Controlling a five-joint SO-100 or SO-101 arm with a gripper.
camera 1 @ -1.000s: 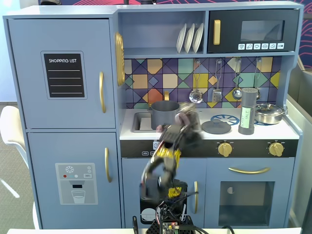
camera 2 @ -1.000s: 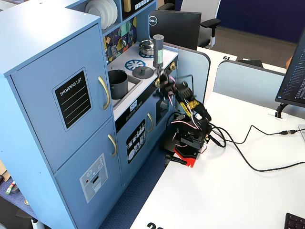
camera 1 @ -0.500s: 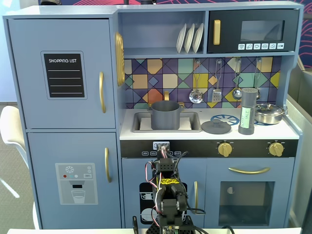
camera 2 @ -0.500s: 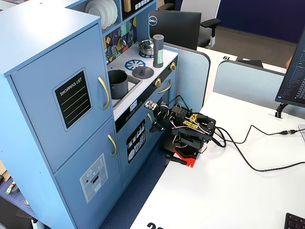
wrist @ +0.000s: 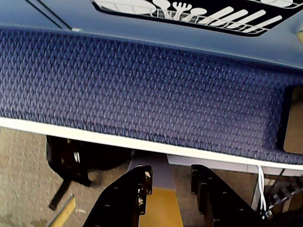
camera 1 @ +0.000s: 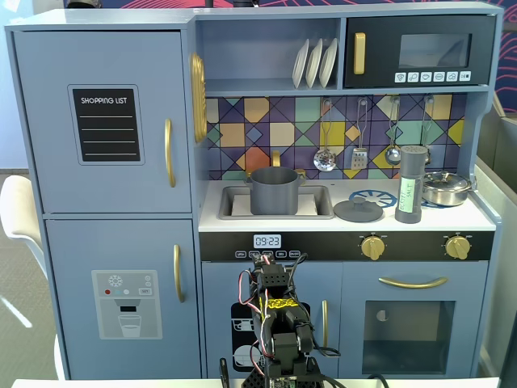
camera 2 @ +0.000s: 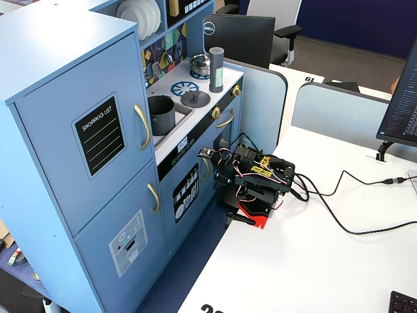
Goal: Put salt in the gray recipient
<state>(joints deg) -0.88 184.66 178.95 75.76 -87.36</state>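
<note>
1. We see the gray recipient (camera 1: 275, 191) as matte gray plastic.
2. The lidded pan (camera 1: 446, 187) is shiny metal.
3. We read the salt (camera 1: 410, 185) as dull gray with a paper-like label.
4. The carpet (wrist: 142, 94) is rough woven blue cloth.
5. The gripper (wrist: 170, 182) fingers look like glossy black plastic.

One fixed camera faces the toy kitchen (camera 1: 266, 194) head-on behind the arm (camera 1: 279, 323), another looks down obliquely, wrist camera points floorward.
</note>
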